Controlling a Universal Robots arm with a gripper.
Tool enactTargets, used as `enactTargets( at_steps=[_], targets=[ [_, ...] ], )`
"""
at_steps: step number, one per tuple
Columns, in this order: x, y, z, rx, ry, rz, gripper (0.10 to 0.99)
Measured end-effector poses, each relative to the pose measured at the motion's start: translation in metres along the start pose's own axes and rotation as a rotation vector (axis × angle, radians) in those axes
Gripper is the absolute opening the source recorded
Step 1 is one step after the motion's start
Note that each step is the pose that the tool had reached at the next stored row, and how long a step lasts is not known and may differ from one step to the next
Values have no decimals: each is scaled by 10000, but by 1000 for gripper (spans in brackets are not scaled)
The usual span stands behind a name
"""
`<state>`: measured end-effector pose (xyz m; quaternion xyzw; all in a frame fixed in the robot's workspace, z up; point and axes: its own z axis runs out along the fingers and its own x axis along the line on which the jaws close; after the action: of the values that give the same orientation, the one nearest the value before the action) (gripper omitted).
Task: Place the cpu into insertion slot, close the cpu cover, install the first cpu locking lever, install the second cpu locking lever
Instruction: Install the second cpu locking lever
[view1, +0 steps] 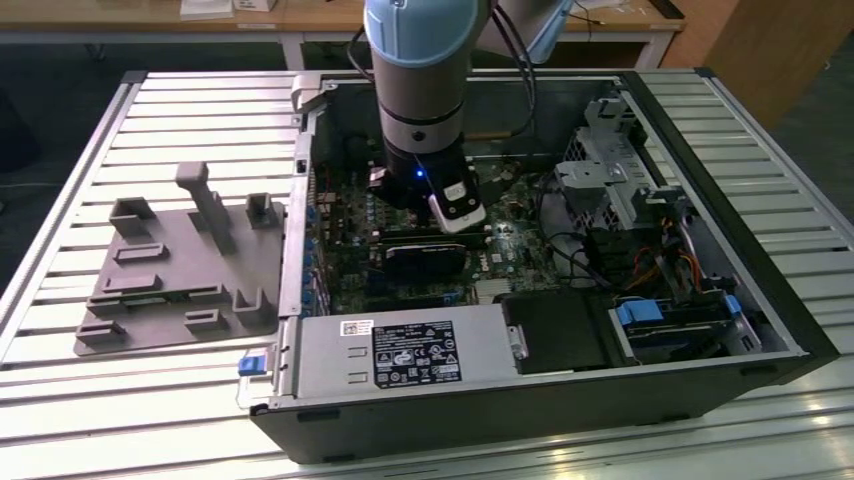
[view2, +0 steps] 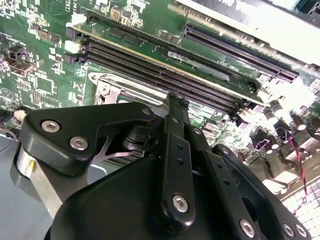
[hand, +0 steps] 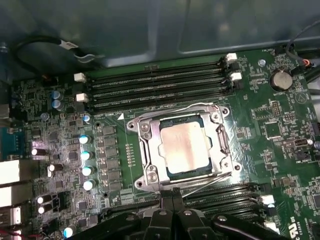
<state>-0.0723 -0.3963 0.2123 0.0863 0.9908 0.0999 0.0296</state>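
Observation:
In the first wrist view the cpu (hand: 185, 147) lies flat in the insertion slot (hand: 164, 167), silver-grey top up. The cpu cover (hand: 150, 150) is down around it as a silver frame. One thin wire lever (hand: 175, 111) runs along the socket edge by the memory slots. Another (hand: 210, 179) lies along the edge nearest my gripper (hand: 172, 199). The gripper's black fingers are pressed together just short of that edge, with nothing visible between them. The second wrist view has the gripper (view2: 177, 99) shut, pointing at the board beside the socket corner (view2: 107, 87). The exterior view puts the gripper (view1: 461, 222) low inside the open computer case (view1: 747, 330).
Long black memory slots (hand: 155, 85) flank the socket on two sides, and a row of capacitors (hand: 86, 155) stands beside it. A grey fixture plate (view1: 174, 270) lies at the exterior view's left. The drive cage and cables (view1: 627, 190) are at its right, and the power supply (view1: 400, 355) at the front.

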Motion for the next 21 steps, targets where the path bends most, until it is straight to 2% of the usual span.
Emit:
enactTargets(
  at_steps=[6,15,21],
  targets=[
    [2,-37,21,-362,83,-106,102],
    [-10,-113,21,-526,143,-244,102],
    [8,-145,63,-803,211,-331,102]
  ],
)
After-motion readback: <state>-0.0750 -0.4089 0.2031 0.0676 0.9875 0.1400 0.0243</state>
